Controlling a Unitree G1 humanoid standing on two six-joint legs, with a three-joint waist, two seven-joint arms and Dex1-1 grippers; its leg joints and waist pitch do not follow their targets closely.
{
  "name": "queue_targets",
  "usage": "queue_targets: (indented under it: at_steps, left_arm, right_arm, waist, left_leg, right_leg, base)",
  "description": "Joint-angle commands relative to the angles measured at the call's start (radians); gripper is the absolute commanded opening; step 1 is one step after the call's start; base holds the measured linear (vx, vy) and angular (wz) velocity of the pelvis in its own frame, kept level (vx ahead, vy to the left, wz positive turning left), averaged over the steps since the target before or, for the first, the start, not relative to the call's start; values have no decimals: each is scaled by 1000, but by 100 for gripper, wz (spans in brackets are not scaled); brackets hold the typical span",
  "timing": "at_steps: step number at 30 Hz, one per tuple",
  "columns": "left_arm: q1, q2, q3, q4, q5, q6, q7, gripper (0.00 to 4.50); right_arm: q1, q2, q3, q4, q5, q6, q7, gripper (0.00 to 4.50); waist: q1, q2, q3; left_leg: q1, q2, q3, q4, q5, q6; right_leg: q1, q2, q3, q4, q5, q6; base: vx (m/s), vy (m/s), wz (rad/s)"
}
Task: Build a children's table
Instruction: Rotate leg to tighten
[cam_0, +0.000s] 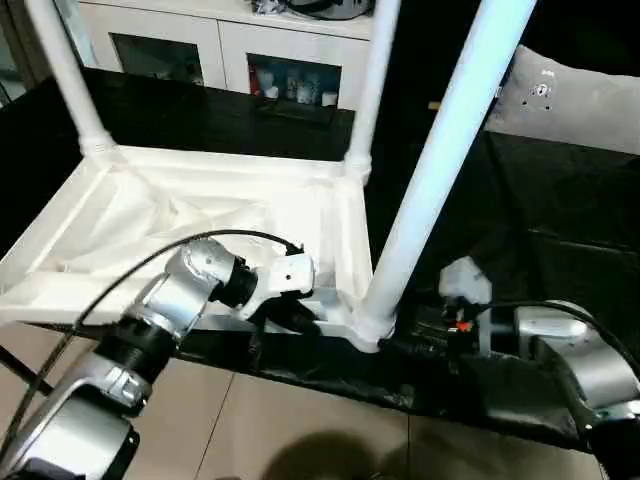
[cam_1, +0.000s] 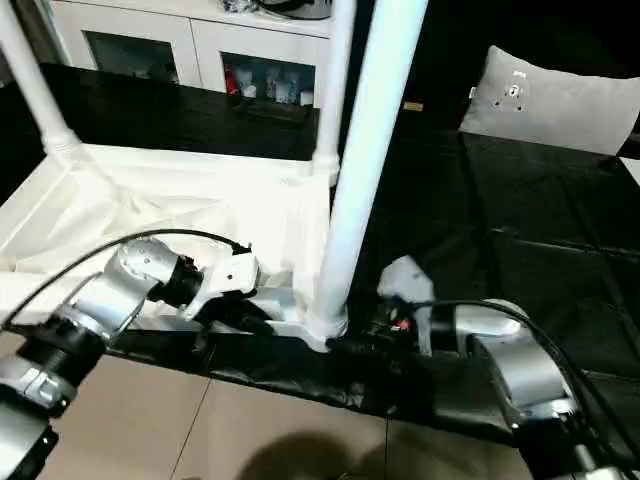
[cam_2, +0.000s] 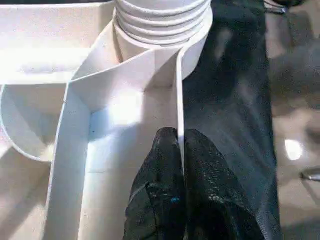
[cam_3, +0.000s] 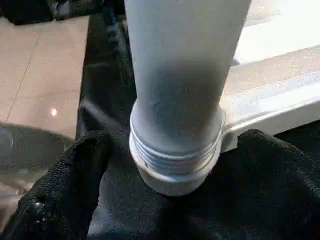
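The children's table lies upside down: its white ribbed top (cam_0: 200, 210) rests on a black-covered surface. Three white legs stand upright in its corner sockets: one at the far left (cam_0: 65, 70), one at the far right (cam_0: 368, 90), and one at the near right corner (cam_0: 440, 170). My left gripper (cam_2: 179, 135) is shut on the top's thin side wall (cam_2: 178, 90), just short of the near right socket (cam_2: 165, 30). My right gripper (cam_3: 172, 142) is open. Its fingers (cam_3: 75, 165) stand either side of that near leg's threaded base (cam_3: 175, 165) without touching it.
A white cabinet with glass doors (cam_0: 220, 45) stands behind the table. A grey-white pillow (cam_1: 560, 100) lies at the far right on the black cloth (cam_0: 540, 220). Tiled floor (cam_0: 300, 430) begins at the cloth's near edge. A black cable (cam_0: 130, 270) loops over my left forearm.
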Motion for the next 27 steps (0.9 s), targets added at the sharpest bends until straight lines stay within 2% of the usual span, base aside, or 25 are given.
queue_targets:
  at_steps: [1,4,11,15,16,17,23,24,25,27]
  left_arm:
    - [-25,2,-18,-1,-10,-34,-46,0]
    - [-29,1,-17,1,-14,-42,-58,0]
    - [-32,-3,-17,1,-18,-55,-69,0]
    - [-29,-3,-17,-3,-18,-56,-72,0]
    - [-28,-4,-16,-4,-17,-55,-72,0]
    - [-27,-4,-16,-6,-17,-54,-71,0]
    - [-15,2,-3,-33,-29,-35,-66,0]
    - [-13,2,-1,-35,-29,-32,-64,0]
    - [-10,3,0,-37,-30,-30,-63,0]
    - [0,2,6,-46,-35,-20,-59,0]
  right_arm:
    - [-26,-10,13,13,-4,-13,34,447]
    - [-42,3,19,24,9,-12,42,447]
    - [-57,43,26,51,10,-41,26,368]
    - [-63,58,30,70,1,-48,12,350]
    - [-63,61,31,74,2,-44,12,325]
    - [-64,63,30,77,3,-43,13,320]
    - [-57,70,21,58,31,-19,25,281]
    - [-53,72,19,54,37,-15,26,273]
    - [-51,74,17,50,41,-11,24,270]
    - [-39,82,8,36,60,9,16,270]
  waist:
    - [-1,-3,-68]
    - [-1,-5,-68]
    - [2,-6,-67]
    - [2,-6,-65]
    - [3,-10,-65]
    - [3,-13,-63]
    - [-1,-17,-57]
    - [0,-17,-58]
    - [0,-10,-57]
    - [-1,-12,-58]
  left_leg:
    - [-14,9,15,-64,-91,75]
    - [-13,10,16,-64,-88,79]
    - [-13,10,17,-64,-79,77]
    - [-13,9,17,-66,-85,71]
    - [-12,10,17,-65,-83,72]
    - [-13,10,17,-66,-80,74]
    - [-13,11,17,-68,-97,72]
    - [-12,11,17,-68,-94,72]
    - [-12,11,17,-68,-92,71]
    - [-12,11,16,-69,-90,71]
  right_leg:
    - [73,-58,37,-62,-166,-231]
    - [71,-57,37,-62,-159,-236]
    - [71,-57,37,-59,-143,-239]
    - [70,-58,37,-62,-167,-234]
    - [70,-57,37,-61,-168,-231]
    - [69,-58,37,-60,-174,-227]
    - [66,-58,38,-65,-210,-213]
    - [66,-58,38,-65,-207,-213]
    - [65,-58,38,-65,-195,-217]
    - [67,-57,38,-62,-180,-222]
  base:
    - [0,0,0]
    - [0,0,0]
    - [0,0,0]
    - [0,0,0]
    - [0,0,0]
    - [0,0,0]
    - [0,0,0]
    - [0,0,0]
    - [0,0,0]
    - [0,0,0]
